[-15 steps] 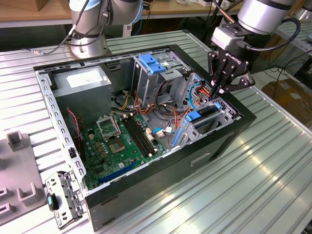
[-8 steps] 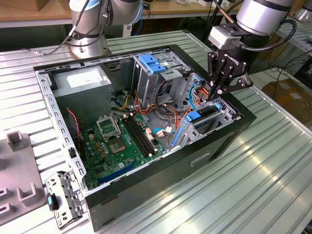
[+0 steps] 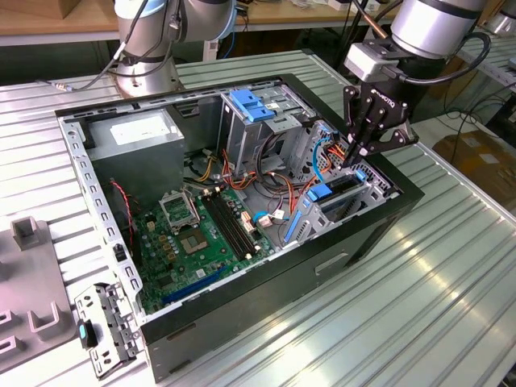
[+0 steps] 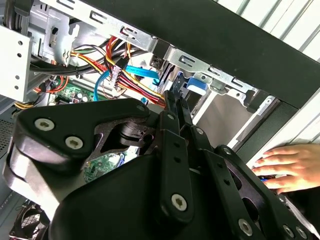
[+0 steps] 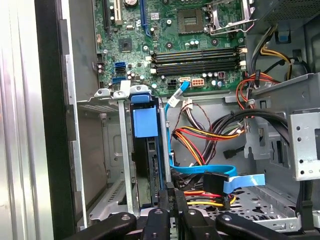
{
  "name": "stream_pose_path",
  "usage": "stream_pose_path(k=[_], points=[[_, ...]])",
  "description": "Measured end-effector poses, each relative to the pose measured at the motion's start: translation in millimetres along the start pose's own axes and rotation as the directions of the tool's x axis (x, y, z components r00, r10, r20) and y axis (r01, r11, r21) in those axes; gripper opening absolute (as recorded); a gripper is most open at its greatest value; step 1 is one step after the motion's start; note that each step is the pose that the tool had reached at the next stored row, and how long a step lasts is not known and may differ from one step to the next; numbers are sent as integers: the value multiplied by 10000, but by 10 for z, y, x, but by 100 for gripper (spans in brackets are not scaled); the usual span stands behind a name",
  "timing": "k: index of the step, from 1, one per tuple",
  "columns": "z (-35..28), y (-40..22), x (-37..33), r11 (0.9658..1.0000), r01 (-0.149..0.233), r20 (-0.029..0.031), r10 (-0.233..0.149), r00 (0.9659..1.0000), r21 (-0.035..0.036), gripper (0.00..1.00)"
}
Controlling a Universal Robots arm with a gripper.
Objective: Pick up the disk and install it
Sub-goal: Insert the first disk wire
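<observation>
Disk (image 5: 145, 150) upright in drive bay (image 5: 120, 165), gripper (image 3: 353, 158) above it

The flat metal disk with blue plastic rails (image 5: 149, 165) stands on edge in the grey metal drive bay (image 5: 122, 150), beside the green motherboard (image 5: 165, 45) in the open black computer case (image 3: 242, 314).

No text, label or number can be read except ROBOTIQ on the gripper

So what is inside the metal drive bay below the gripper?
In the first wrist view the disk stands on edge inside the drive bay, blue rail at its far end. Its lower part is hidden by the gripper.
</observation>
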State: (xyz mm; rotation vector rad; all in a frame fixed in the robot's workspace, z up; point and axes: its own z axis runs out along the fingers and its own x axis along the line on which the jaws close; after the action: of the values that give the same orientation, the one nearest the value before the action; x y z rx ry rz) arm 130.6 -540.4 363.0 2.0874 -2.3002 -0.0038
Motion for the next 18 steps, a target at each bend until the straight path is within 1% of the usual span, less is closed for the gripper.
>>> stream_pose_path(k=[6, 10, 12, 15, 16, 17, 18], points=[[5, 0, 0, 10000, -19, 1, 19, 10000, 0, 16], [43, 4, 0, 9999, -119, 4, 119, 9999, 17, 16], [54, 40, 10, 9999, -121, 7, 121, 9999, 24, 16], [67, 51, 33, 9999, -120, 10, 120, 9999, 25, 16], [72, 52, 54, 9999, -119, 9, 119, 9999, 25, 16], [75, 52, 59, 10000, -89, 9, 89, 10000, 25, 16], [77, 52, 61, 9999, 104, 1, -104, 9999, 30, 16]])
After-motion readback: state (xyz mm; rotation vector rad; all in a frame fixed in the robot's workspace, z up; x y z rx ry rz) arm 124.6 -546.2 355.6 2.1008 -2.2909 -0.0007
